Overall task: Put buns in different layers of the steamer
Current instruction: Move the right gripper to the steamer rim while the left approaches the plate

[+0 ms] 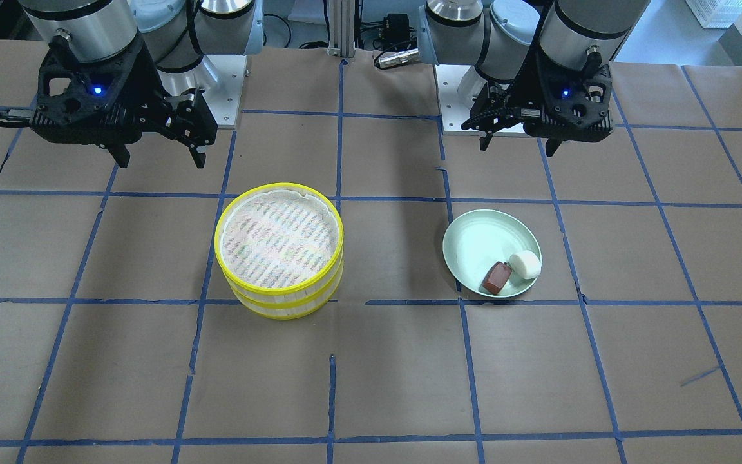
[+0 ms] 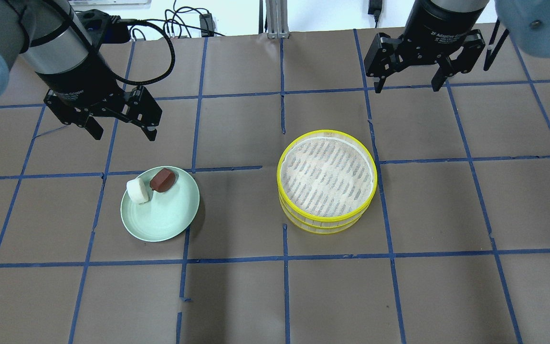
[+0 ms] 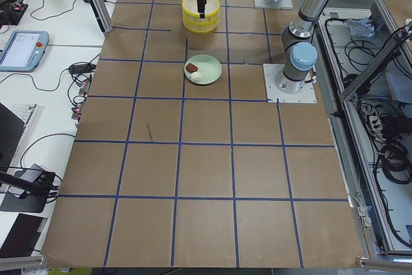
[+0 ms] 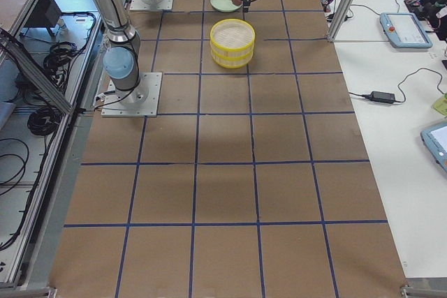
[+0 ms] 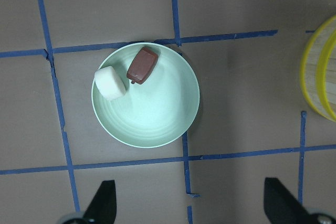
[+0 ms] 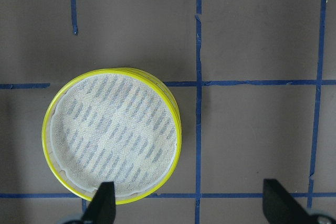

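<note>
Two steamer layers stand stacked, the top layer (image 2: pixel 327 177) on the lower layer (image 2: pixel 325 228), and the top one holds only its white liner (image 6: pixel 113 135). The white bun (image 2: pixel 137 190) and the reddish-brown bun (image 2: pixel 162 180) lie side by side on a pale green plate (image 2: pixel 165 220). My left gripper (image 2: pixel 122 134) hangs open and empty above the table, just behind the plate. In the left wrist view the buns (image 5: pixel 110 83) (image 5: pixel 143 65) lie ahead of it. My right gripper (image 2: pixel 406 88) is open and empty, high behind the steamer.
The table is brown paper with a blue tape grid. The plate and the steamer stack (image 1: pixel 279 238) are about one grid square apart. The arm bases (image 1: pixel 229 90) stand at the robot's side of the table.
</note>
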`<state>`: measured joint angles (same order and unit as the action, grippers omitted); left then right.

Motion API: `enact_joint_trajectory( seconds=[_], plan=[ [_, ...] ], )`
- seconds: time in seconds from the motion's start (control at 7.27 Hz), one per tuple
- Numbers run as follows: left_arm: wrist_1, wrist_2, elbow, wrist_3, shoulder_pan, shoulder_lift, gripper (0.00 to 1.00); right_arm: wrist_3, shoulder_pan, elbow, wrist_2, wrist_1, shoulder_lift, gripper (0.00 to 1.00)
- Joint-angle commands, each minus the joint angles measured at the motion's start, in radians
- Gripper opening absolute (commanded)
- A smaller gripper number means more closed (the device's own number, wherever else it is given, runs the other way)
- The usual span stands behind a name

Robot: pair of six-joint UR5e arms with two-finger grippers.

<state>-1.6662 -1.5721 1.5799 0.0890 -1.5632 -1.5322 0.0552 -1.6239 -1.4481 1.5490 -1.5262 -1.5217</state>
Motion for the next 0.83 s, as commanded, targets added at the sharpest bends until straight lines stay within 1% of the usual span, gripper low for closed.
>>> enact_joint_trajectory(
  seconds=[0.0,0.28,0.41,0.55,0.69],
  plan=[
    [0.000,0.001,0.000,0.001,0.000,0.001,1.00,0.000,0.001,0.000,0.002,0.004,0.000,1.00],
    [-0.001,0.000,0.008,0.003,-0.001,-0.002,1.00,-0.005,0.006,-0.009,0.006,0.008,0.000,1.00],
    [0.000,0.000,0.005,0.012,-0.001,0.000,1.00,-0.003,0.003,-0.046,0.006,-0.008,0.011,1.00],
    [-0.001,0.000,0.008,0.015,0.011,0.003,1.00,-0.003,-0.001,-0.108,0.000,-0.049,0.032,1.00],
    [-0.001,0.000,0.009,0.024,0.032,0.003,1.00,0.000,-0.001,-0.177,0.006,-0.136,0.058,1.00]
  ],
)
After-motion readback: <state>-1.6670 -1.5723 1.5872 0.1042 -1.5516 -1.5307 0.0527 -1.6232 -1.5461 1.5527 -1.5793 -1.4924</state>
